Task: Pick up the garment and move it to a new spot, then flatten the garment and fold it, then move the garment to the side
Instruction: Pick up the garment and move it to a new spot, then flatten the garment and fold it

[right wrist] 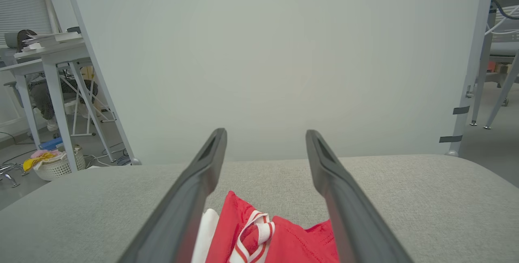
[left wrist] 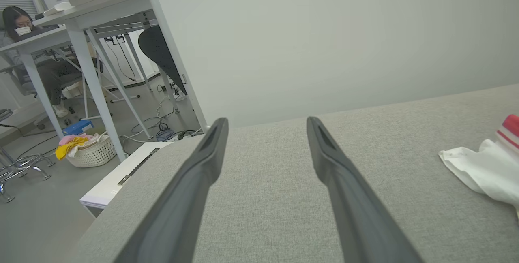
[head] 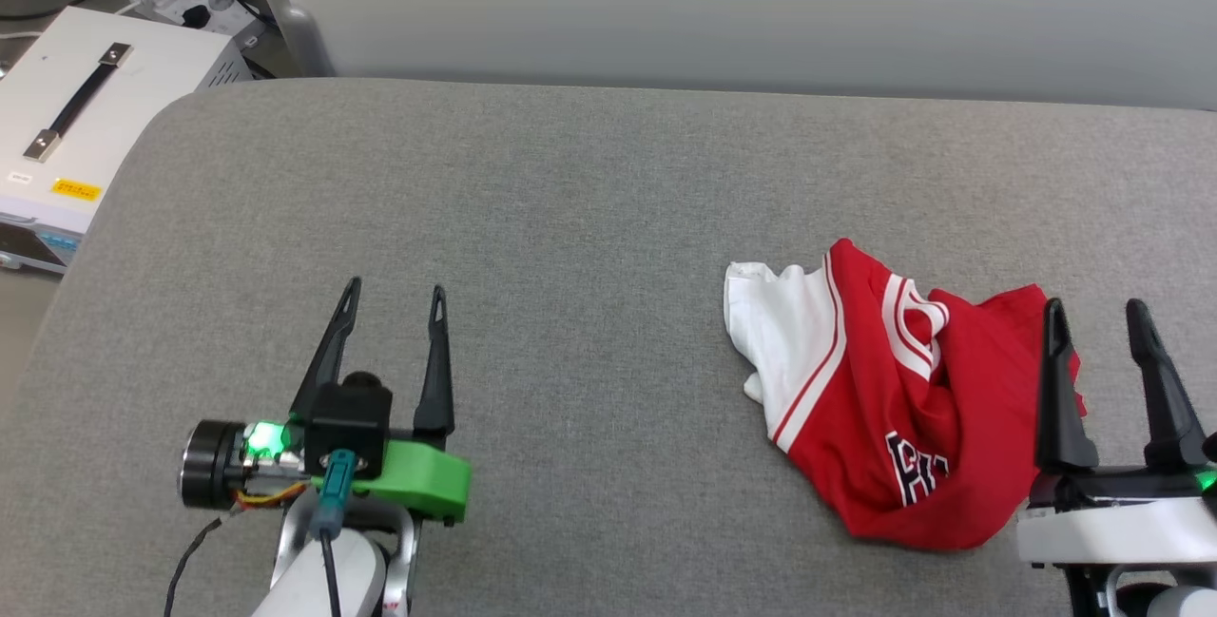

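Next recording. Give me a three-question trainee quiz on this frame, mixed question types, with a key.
1. Multiple choice: which is nearer the garment? A) left gripper B) right gripper
2. True or false: the garment lies flat and neatly folded on the grey table.
3. Fill in: the left gripper and right gripper both stand ___.

Key: 1 B; 2 false, it lies crumpled; 3 open.

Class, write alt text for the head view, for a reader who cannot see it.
A crumpled red-and-white garment lies on a grey table, by the open right gripper; the open left gripper sits apart at lower left.
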{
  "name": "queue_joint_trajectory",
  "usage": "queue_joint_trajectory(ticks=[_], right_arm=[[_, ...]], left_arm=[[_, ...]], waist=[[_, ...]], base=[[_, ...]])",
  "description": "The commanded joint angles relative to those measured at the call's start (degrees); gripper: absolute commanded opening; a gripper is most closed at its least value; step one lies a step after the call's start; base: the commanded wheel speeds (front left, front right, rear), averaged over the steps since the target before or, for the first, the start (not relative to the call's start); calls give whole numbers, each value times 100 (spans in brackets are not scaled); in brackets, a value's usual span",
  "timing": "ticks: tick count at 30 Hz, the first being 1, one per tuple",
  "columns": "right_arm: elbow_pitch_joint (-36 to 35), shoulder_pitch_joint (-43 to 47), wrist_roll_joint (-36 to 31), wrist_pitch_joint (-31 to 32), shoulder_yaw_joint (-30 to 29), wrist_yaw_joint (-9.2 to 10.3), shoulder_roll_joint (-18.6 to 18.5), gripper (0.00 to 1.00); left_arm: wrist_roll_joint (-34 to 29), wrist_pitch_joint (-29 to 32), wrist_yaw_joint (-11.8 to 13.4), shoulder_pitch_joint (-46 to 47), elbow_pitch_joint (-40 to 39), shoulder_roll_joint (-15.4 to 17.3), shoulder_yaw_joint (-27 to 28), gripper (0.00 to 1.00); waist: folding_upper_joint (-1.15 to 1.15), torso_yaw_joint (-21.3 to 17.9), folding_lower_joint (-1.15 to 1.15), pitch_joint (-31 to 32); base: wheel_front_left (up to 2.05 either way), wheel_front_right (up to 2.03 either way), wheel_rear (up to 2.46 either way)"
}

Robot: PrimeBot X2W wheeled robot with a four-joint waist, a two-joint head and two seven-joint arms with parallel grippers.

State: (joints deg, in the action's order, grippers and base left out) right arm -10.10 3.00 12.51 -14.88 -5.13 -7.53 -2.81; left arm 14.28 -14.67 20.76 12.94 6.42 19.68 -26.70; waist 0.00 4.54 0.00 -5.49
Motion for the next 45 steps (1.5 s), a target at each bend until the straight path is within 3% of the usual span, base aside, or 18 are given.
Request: queue_joint_trajectory(ticks=[1,9,20,40,45], right_arm=[[77,112,-61,-12,42,4,-7,100],[308,371,-282,-12,59,4,-7,100],[458,734,-327,-12,-11,4,-7,100],[429,761,-205,-12,-13,4,-7,100],[372,612,-182,-12,-6,4,-7,100]], left_arm=[[-124,-32,-9,-253,-70,-44,128,100],[-483,-32,-262,-1126,-232,-351,613,100],[-851,-32,-679,-1573,-341,-688,1036,100],[-1173,-32,-1066,-1698,-288,-919,1458,100],[-1092,-33,-1352,-1218,-358,-873,1581,100]], waist=[[0,29,0,75],[0,56,0,279],[0,42,0,436],[0,-42,0,424],[0,-110,0,262]], base=[[0,0,0],[0,0,0],[0,0,0],[0,0,0],[0,0,0]])
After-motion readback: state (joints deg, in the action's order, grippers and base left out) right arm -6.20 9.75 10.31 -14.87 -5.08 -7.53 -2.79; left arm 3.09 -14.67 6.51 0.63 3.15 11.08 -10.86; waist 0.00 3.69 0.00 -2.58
